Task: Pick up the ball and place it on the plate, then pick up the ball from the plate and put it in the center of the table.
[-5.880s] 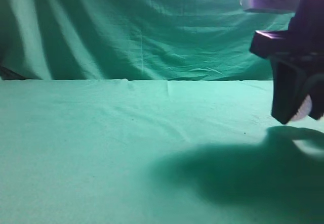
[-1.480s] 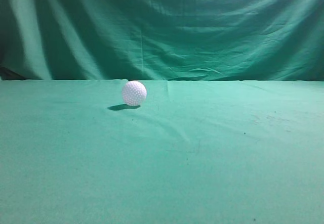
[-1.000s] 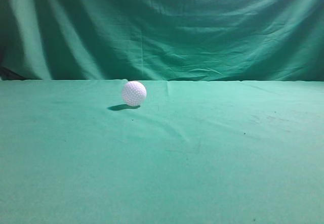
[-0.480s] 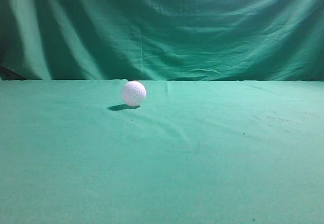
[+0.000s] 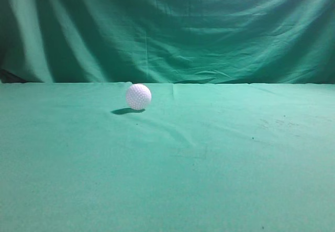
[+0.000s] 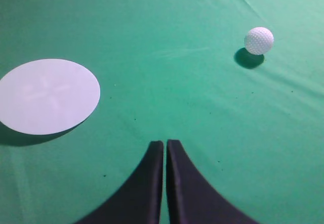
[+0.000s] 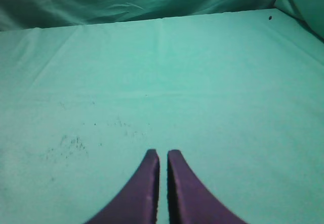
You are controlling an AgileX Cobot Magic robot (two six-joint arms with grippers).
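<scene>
The golf ball (image 5: 138, 96) lies free near the table's (image 5: 220, 190) far edge; nothing has moved for a second. Both the left gripper (image 6: 165, 148) and the right gripper (image 7: 163, 157) are pressed narrow and empty, so the task looks finished.

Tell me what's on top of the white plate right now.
Nothing: the plate shows a bare white face. The ball sits apart on the green table. What lies beneath the plate is covered.
</scene>
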